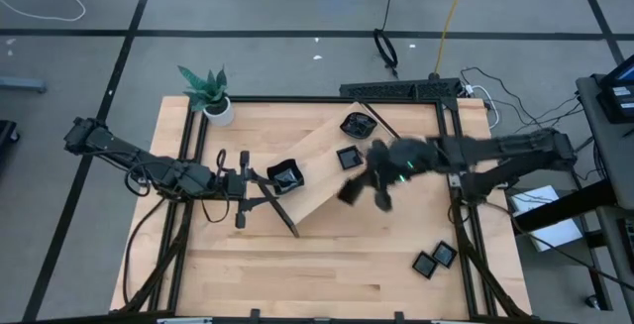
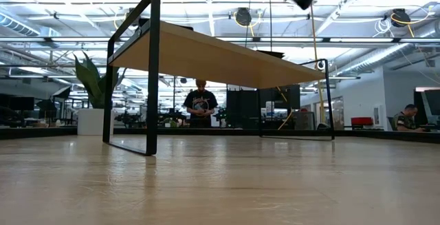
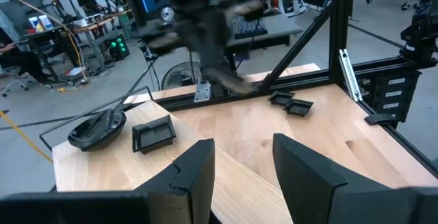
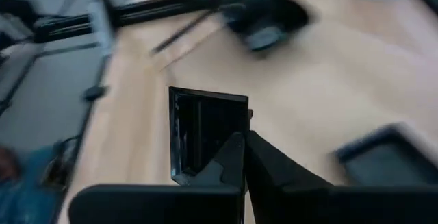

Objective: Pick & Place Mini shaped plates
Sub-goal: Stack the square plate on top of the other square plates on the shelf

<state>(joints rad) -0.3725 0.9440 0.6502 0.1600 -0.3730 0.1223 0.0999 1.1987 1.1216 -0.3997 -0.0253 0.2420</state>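
The pale wooden tray (image 1: 322,170) lies slantwise mid-table, raised on its black end rails (image 2: 152,73). Three small black plates sit on it: one near my left gripper (image 1: 285,175), a square one (image 1: 349,156) and a rounded one (image 1: 359,124); the last two also show in the left wrist view (image 3: 154,135) (image 3: 96,128). My left gripper (image 1: 241,187) is open at the tray's left end (image 3: 239,172); whether it touches the tray I cannot tell. My right gripper (image 1: 365,185) is shut on a square black plate (image 1: 348,193) beside the tray's right side. My right gripper (image 4: 241,148) pinches the square plate's rim (image 4: 229,138) near one corner between its two fingers. The plate is lifted clear of the table, its hollow side facing the wrist camera.
Two more black plates (image 1: 424,263) (image 1: 444,255) lie on the table at the near right, also in the left wrist view (image 3: 291,105). A potted plant (image 1: 210,94) stands at the far left corner. A black frame (image 1: 396,88) runs along the far edge. People stand in the room beyond.
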